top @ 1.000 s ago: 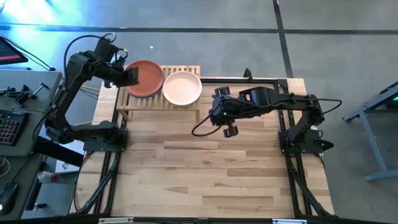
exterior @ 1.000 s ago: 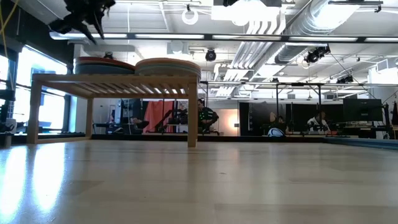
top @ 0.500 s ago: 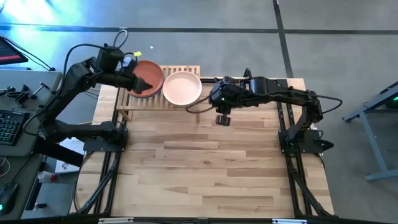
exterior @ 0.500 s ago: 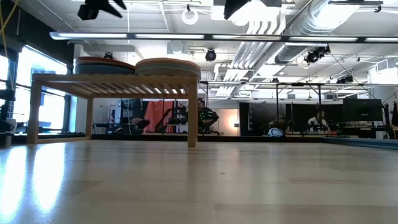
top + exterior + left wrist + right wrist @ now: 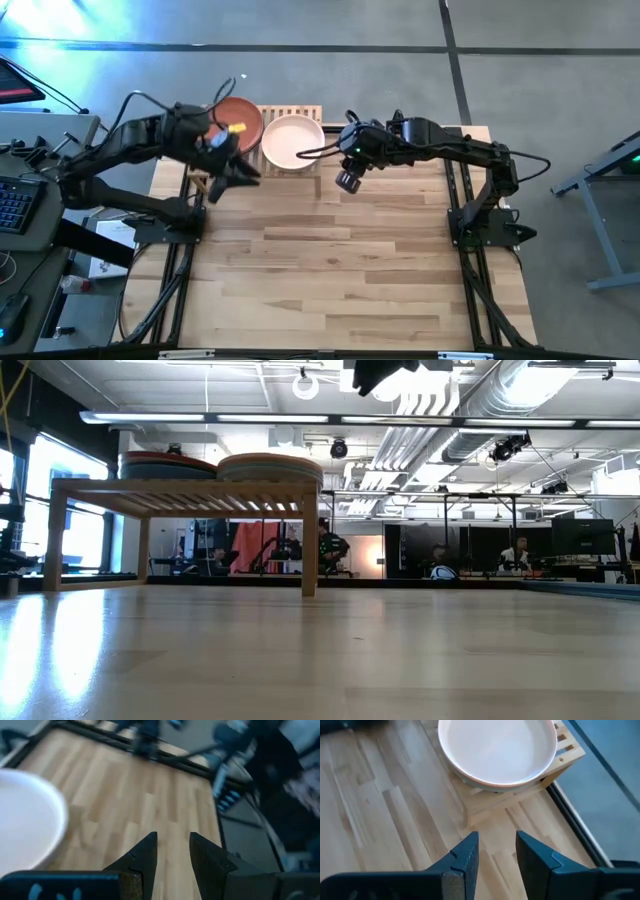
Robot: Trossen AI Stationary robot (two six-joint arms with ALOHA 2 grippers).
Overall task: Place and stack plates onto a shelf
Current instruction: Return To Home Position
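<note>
The plates (image 5: 292, 142) sit in 2 stacks on the shelf (image 5: 310, 112). The left gripper (image 5: 238, 175) hangs at its front-left corner and the right gripper (image 5: 346, 179) just off its right end. Both are empty with fingers slightly parted, so they look free to pull away.

Straight down from above onto the whole table (image 5: 330, 260). Level at tabletop height toward the shelf (image 5: 185, 488). Close from both wrists, the right sharing that shelf.

Left plate (image 5: 245, 110) is terracotta red, right plate (image 5: 292, 141) is a pale pinkish white. Shelf (image 5: 296, 111) is light wood with a slatted top. Counter (image 5: 330, 260) is blond wood too, planks in mixed tones. Left arm (image 5: 130, 145) and right arm (image 5: 450, 150) are both black, floor (image 5: 320, 25) plain grey.
</note>
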